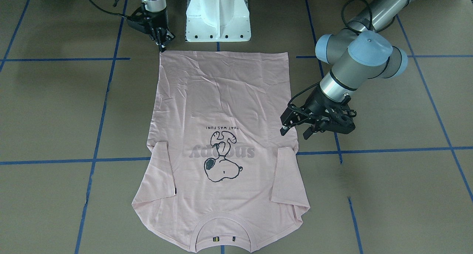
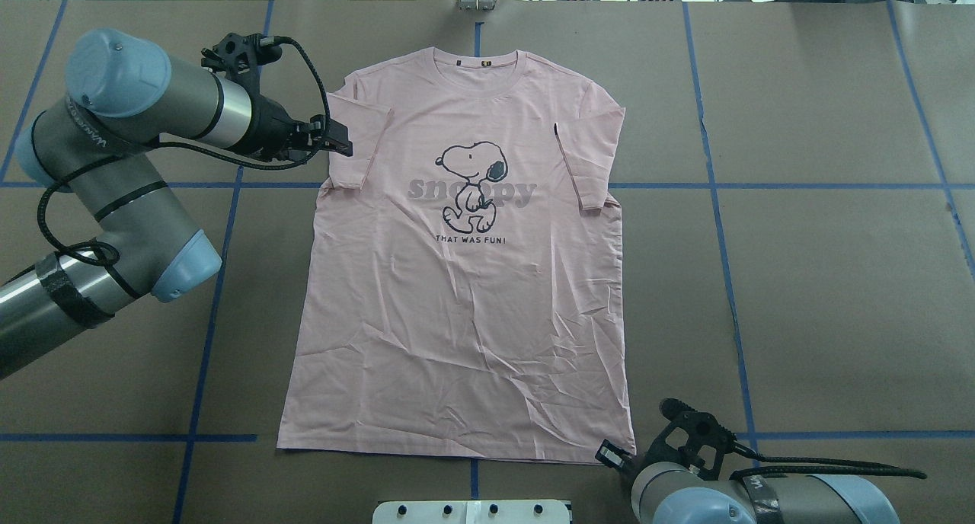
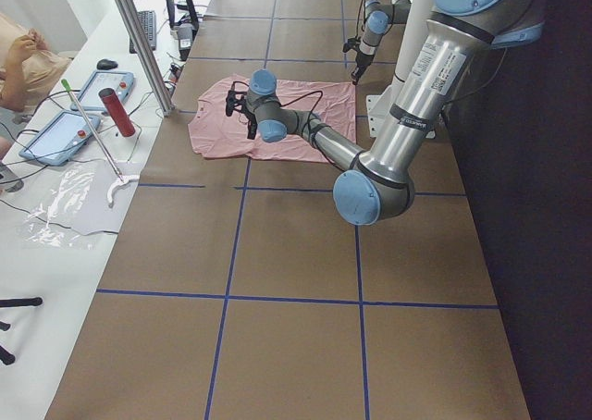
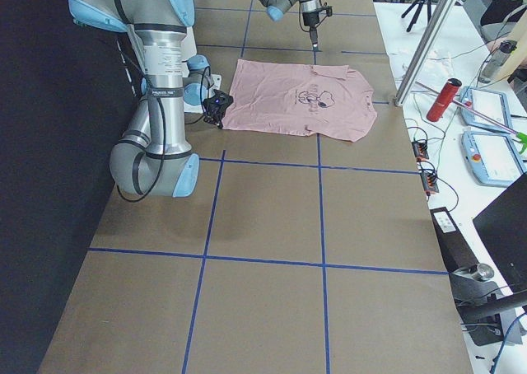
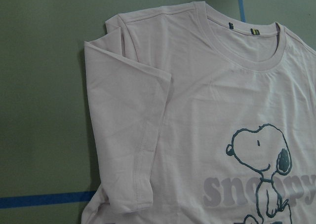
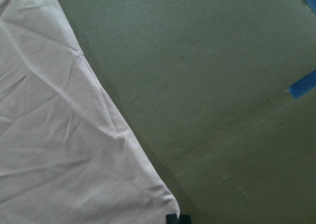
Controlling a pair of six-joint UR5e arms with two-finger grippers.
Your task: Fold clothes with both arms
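1. Shirt position: the pale pink T-shirt [image 1: 221, 99] lies flat and print-up on the table [image 1: 388, 191], collar away from the robot. Both sleeves are turned in over the body.
2. The left gripper [image 1: 294, 131] hovers at the shirt's edge by the left sleeve [image 1: 290, 176], jaws wide apart, gripping nothing.
3. The right gripper [image 1: 163, 45] points down at the near hem corner [image 6: 163, 194]. Its fingertips sit close together on the cloth; they are fully closed.
4. Judged step: reaching for grasp points before a fold.
5. The next move calls for the left gripper to descend, pinch the shirt's edge cleanly, then both to lift evenly together.
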